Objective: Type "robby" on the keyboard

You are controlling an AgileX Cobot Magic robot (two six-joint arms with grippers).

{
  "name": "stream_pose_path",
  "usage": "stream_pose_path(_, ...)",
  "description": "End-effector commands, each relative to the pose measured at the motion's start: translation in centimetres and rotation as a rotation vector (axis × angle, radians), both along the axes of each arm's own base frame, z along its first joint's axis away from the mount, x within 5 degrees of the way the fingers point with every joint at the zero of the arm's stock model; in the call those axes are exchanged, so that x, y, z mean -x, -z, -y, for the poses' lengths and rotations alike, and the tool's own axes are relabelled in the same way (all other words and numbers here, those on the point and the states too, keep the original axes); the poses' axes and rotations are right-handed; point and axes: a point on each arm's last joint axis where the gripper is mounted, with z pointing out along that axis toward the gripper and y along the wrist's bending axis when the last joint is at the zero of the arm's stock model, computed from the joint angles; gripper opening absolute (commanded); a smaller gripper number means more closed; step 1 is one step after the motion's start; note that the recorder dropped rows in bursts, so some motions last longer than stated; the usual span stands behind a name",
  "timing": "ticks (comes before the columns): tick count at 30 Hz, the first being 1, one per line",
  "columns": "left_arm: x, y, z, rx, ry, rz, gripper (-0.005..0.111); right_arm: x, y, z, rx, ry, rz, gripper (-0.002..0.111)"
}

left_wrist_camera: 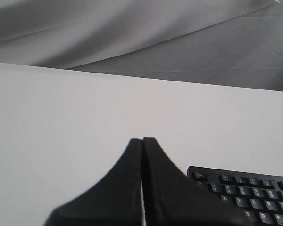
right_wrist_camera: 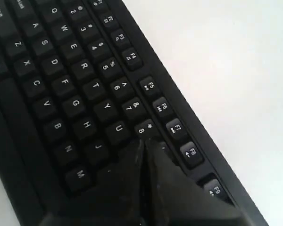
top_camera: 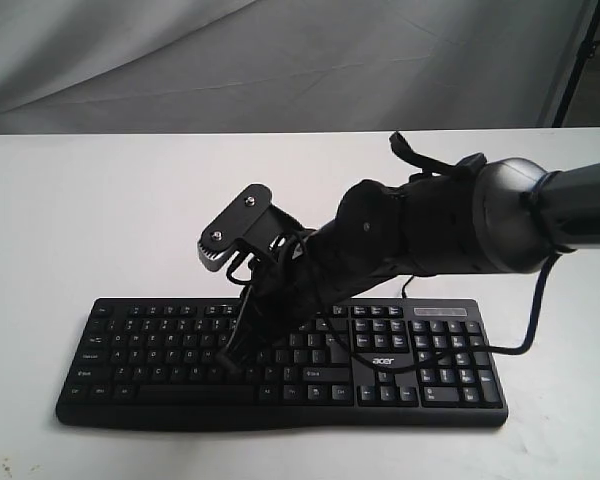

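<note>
Reaching in from the right side of the exterior view, the right arm point(top_camera: 450, 225) slopes down across the keyboard point(top_camera: 160, 340), its wrist bent so the right hand point(top_camera: 233, 360) points down onto the middle of the letter rows. The right wrist view shows this hand's two fingers pressed together with nothing between them, tips just beside the U and 8 keys. Whether they touch a key cannot be told. The keyboard lies flat on the white table point(top_camera: 80, 220), near its front edge, number pad toward the right. The left hand point(left_wrist_camera: 142, 140) is likewise fully closed and empty, held over bare table beside the keyboard's Esc corner, apart from it.
</note>
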Motion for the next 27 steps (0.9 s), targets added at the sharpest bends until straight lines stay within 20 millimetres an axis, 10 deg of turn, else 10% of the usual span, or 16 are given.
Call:
stream_pose_path(1, 0.0, 0.1, 0.0, 0.014, 0.004, 0.002, 0.000, 0.8, -1.4, -1.8, -0.042, -0.038, 0.010, 0.000)
stream_pose_path(27, 0.0, 0.1, 0.0, 0.014, 0.004, 0.002, 0.000, 2.9, 2.5, -5.5, -0.026, -0.075, -0.040, 0.000)
